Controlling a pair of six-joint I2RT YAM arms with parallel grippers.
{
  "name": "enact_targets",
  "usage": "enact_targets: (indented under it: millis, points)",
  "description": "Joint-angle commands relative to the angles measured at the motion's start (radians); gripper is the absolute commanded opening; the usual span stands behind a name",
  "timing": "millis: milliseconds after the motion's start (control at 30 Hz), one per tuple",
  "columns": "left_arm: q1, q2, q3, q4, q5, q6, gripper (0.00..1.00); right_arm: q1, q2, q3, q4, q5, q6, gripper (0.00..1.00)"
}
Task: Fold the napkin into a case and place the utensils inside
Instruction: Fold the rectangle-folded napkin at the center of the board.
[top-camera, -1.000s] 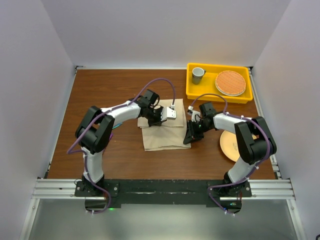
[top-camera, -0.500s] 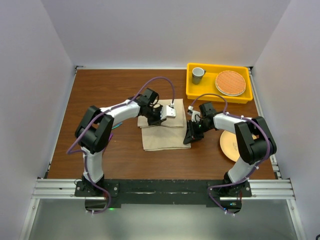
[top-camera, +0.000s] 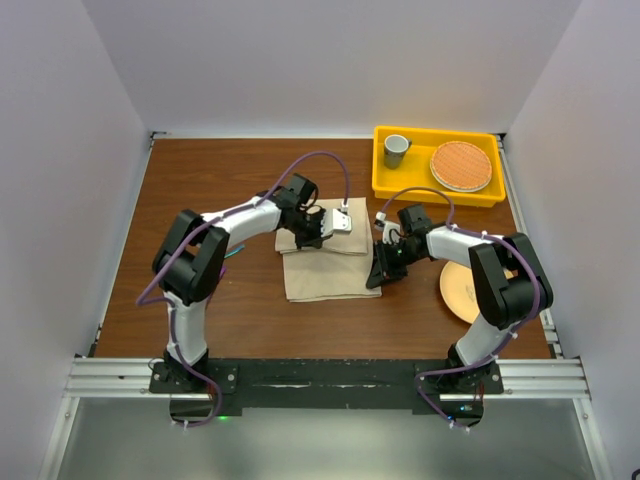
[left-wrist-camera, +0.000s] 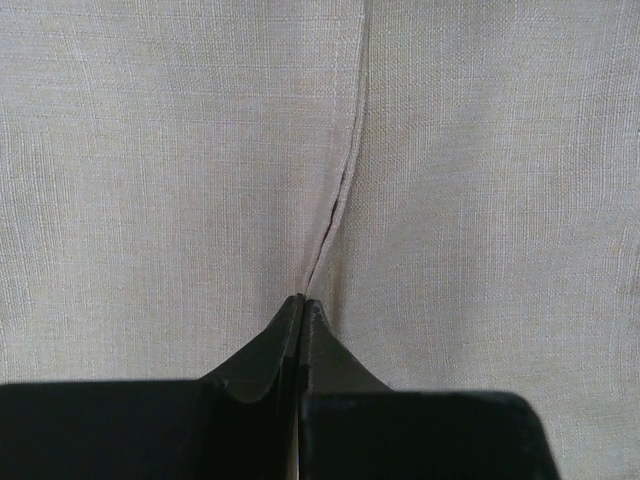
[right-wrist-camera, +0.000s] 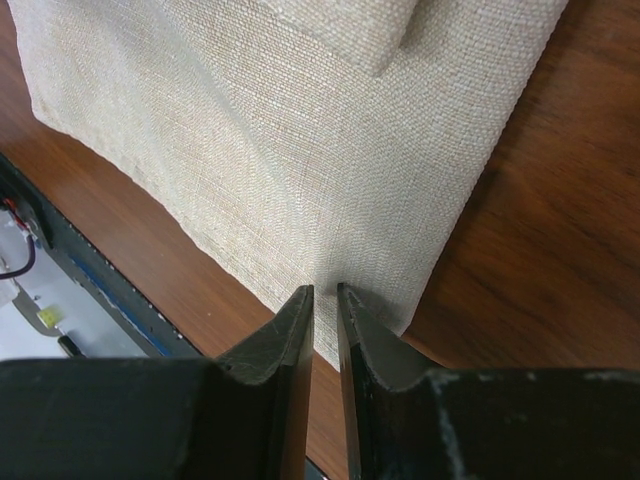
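The beige napkin (top-camera: 322, 270) lies folded on the wooden table, with a narrower folded layer across its far part. My left gripper (top-camera: 318, 232) is over that far part. In the left wrist view its jaws (left-wrist-camera: 302, 300) are shut, tips resting on the napkin (left-wrist-camera: 180, 180) where a fold edge runs up to them. My right gripper (top-camera: 378, 276) is at the napkin's near right corner, and its jaws (right-wrist-camera: 325, 290) are slightly open at the napkin's edge (right-wrist-camera: 280, 150). A thin teal sliver (top-camera: 233, 254) shows by the left forearm; I cannot tell whether it is a utensil.
A yellow tray (top-camera: 436, 194) at the back right holds a grey cup (top-camera: 397, 150) and a round orange woven mat (top-camera: 461, 166). A peach plate (top-camera: 458, 292) lies partly under the right arm.
The left gripper's jaws opened a little and then closed fully on the napkin's fold. Both arms have stayed nearly still.
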Motion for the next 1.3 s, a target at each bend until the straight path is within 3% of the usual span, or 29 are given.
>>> enact_targets:
  millis: [0, 267, 500, 833, 1100, 1267]
  points:
    - [0.007, 0.009, 0.055, -0.034, 0.037, 0.014, 0.0, 0.007, -0.013, 0.023, -0.005, 0.004, -0.004, 0.23]
    - [-0.002, -0.071, 0.104, -0.112, 0.099, -0.024, 0.0, 0.0, -0.15, 0.122, -0.072, -0.116, 0.02, 0.34]
    - [-0.032, -0.126, 0.041, -0.101, 0.115, -0.099, 0.0, -0.063, -0.236, 0.156, -0.125, -0.165, 0.049, 0.37]
    - [-0.062, -0.065, -0.129, 0.06, 0.075, -0.207, 0.0, -0.171, -0.224, 0.153, -0.194, -0.076, -0.021, 0.37]
    - [-0.068, -0.14, -0.079, 0.017, 0.069, -0.26, 0.0, -0.178, -0.224, 0.145, -0.181, -0.019, 0.0, 0.38]
    - [-0.094, -0.2, -0.025, -0.04, 0.07, -0.297, 0.0, -0.18, -0.193, 0.116, -0.174, -0.004, 0.029, 0.49]
